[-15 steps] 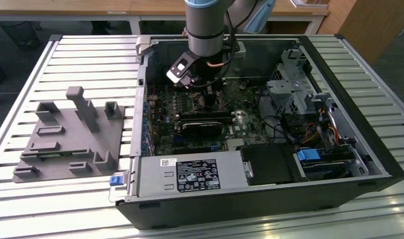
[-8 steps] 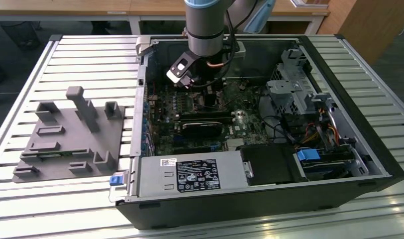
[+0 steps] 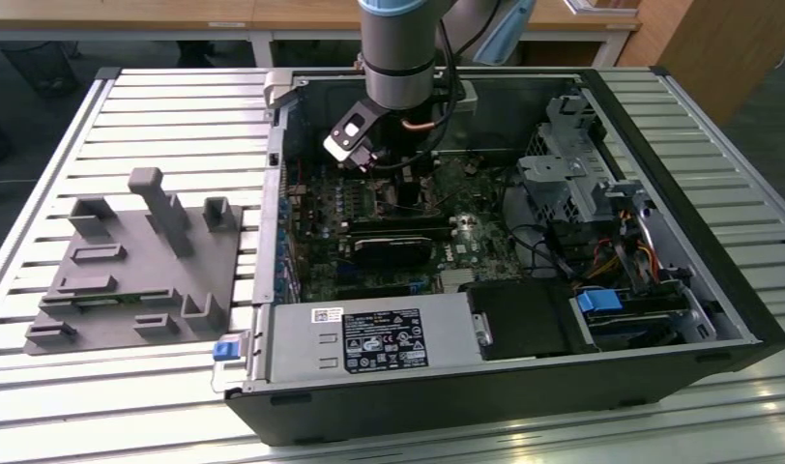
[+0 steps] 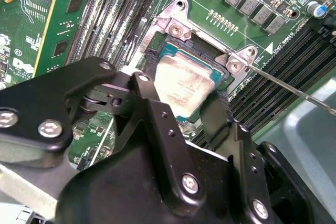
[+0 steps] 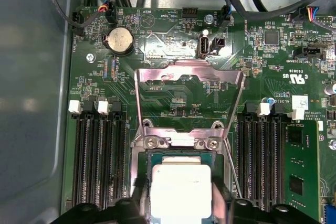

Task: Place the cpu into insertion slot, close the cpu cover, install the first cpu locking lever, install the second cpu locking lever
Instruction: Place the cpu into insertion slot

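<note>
The cpu [image 4: 184,80] [image 5: 181,187], a square chip with a dull silvery top, lies within the insertion slot [image 4: 176,27] [image 5: 178,141]. My gripper [image 4: 181,94] [image 5: 181,199] is open around it, one black finger beside each of two opposite edges. The cpu cover [image 5: 173,73], a thin metal frame with a window, stands swung open behind the socket. A thin wire locking lever [image 4: 294,90] [image 5: 233,177] runs along one side of the socket, unlatched. In the exterior view my gripper [image 3: 403,184] reaches down into the open computer case over the motherboard.
Long black memory slots [image 5: 100,156] [image 5: 260,156] flank the socket. A coin battery [image 5: 119,40] and cables sit beyond the cover. The case [image 3: 741,319] holds a power supply [image 3: 366,338] and drive bays [image 3: 586,184]. A grey fixture block [image 3: 134,261] lies on the table at the exterior view's left.
</note>
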### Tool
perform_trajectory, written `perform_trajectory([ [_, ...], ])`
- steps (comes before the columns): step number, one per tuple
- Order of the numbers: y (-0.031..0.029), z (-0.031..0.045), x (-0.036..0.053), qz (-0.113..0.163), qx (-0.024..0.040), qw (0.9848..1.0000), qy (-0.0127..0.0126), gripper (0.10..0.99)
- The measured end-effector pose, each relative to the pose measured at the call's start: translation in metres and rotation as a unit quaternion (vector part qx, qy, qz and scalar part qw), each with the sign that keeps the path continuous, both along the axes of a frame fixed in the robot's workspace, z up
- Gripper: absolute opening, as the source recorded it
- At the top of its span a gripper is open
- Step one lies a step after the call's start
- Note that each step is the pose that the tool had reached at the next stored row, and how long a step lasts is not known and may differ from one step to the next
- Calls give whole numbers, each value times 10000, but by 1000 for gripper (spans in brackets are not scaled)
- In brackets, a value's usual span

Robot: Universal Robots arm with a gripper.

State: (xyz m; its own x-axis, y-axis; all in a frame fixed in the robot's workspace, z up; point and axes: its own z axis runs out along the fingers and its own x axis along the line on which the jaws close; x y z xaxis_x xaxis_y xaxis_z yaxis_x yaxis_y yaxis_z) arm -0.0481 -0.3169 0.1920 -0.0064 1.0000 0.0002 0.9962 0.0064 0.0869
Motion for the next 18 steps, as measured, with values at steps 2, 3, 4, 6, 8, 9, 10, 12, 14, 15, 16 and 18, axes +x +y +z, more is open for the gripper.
perform_trajectory([
  [2,-1,4,-1,0,2,10000,1,596],
  [3,-1,7,0,0,6,10000,1,537],
  [4,0,9,0,0,8,10000,0,537],
  [6,0,13,0,-3,10,10000,0,537],
  [8,-7,13,0,-10,9,10000,0,537],
  [9,-11,14,0,-13,9,10000,0,537],
  [10,-14,13,0,-15,9,10000,0,537],
  [12,-17,14,0,-19,7,10000,0,537],
  [14,-17,14,0,-38,5,10000,1,537],
  [15,-18,14,0,-67,5,10000,0,537],
  [16,-18,13,0,-115,5,9999,0,537],
  [18,-18,13,0,-180,5,9998,0,537],
])
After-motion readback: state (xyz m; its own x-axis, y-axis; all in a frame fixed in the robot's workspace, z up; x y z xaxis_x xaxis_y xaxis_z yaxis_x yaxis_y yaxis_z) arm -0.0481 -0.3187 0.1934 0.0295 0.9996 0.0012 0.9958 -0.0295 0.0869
